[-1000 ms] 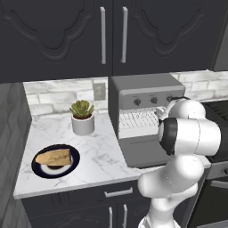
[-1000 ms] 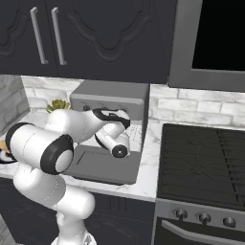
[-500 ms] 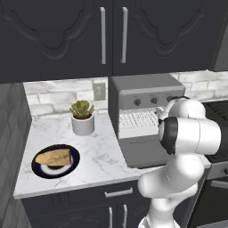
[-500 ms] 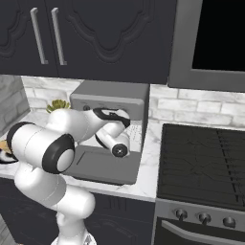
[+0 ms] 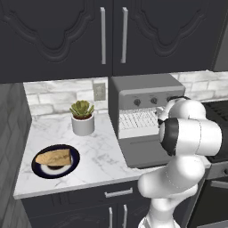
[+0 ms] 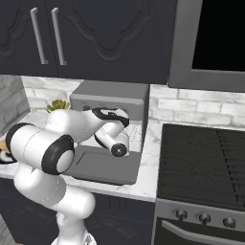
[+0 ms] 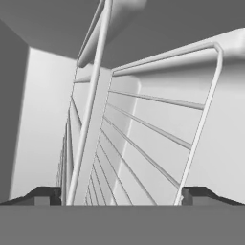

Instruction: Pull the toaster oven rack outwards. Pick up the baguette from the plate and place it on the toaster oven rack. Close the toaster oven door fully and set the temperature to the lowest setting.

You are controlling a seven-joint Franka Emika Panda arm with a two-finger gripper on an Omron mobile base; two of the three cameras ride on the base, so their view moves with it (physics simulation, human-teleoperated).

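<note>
Jaws stand fully apart on our gripper (image 7: 122,194) and grip nothing yet; in the hand view the two dark fingertips (image 7: 42,195) sit either side of the raised wire front edge of the toaster oven rack (image 7: 143,139), so we judge we are lined up to close on that edge and pull.

Going left to right across the left base view: the plate (image 5: 41,167) lies near the counter's front left corner with the baguette (image 5: 54,157) resting on it. Both are well apart from the toaster oven (image 5: 138,89), which stands toward the right of the counter. The toaster oven door (image 5: 140,150) hangs open and flat, and the rack (image 5: 136,120) sits in the oven's mouth.

We judge the rack to be stiff, light and smooth, so thin wire could slip between the pads; the front rail, near its middle, looks the best hold for a straight pull. The baguette we expect to be light and firm, best gripped across its narrow width.

Our own arm covers the gripper in both base views and the rack's right part in the left one, but we can tell that the rack has not come out at all. The knob markings are too small to read.
</note>
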